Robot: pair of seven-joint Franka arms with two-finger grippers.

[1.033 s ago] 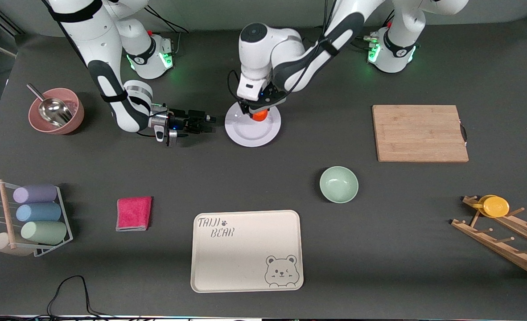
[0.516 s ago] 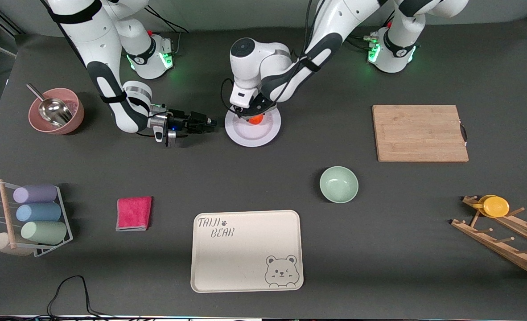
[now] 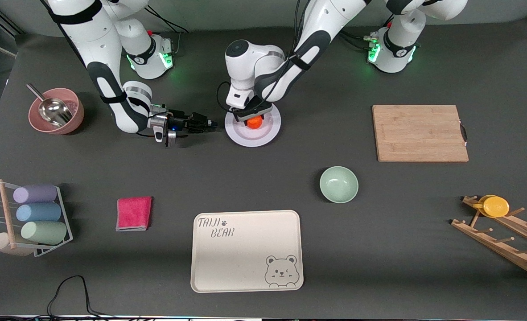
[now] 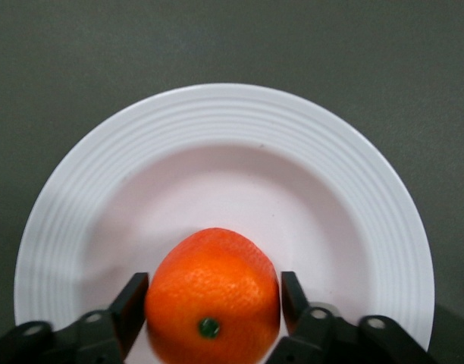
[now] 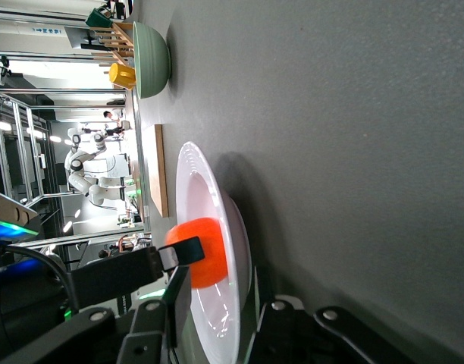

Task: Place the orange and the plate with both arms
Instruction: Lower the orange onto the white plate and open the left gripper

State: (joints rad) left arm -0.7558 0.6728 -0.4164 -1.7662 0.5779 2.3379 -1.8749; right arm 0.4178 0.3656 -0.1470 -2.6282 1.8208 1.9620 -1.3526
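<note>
The pale lavender-white plate (image 3: pixel 257 136) lies on the dark table between the two arm bases. The orange (image 3: pixel 255 121) sits in the plate, on the part farther from the front camera. My left gripper (image 3: pixel 251 114) is directly over it. In the left wrist view my left gripper (image 4: pixel 211 282) is opening around the orange (image 4: pixel 209 258), one finger on each side, over the plate (image 4: pixel 232 121). My right gripper (image 3: pixel 213 124) is open and low at the plate's edge toward the right arm's end. In the right wrist view (image 5: pixel 221 292) the plate's rim (image 5: pixel 209 197) shows between its fingers.
A mint-green bowl (image 3: pixel 339 184) and a cream bear tray (image 3: pixel 247 251) lie nearer the front camera. A wooden board (image 3: pixel 419 133) and a peg rack with a yellow mug (image 3: pixel 495 206) are toward the left arm's end. A pink cloth (image 3: pixel 133 213), cup rack (image 3: pixel 31 218) and pink bowl (image 3: pixel 56 110) are toward the right arm's end.
My left gripper has moved a little toward the right arm's end and come down with the orange over the plate. My right gripper has edged slightly closer to the plate's rim.
</note>
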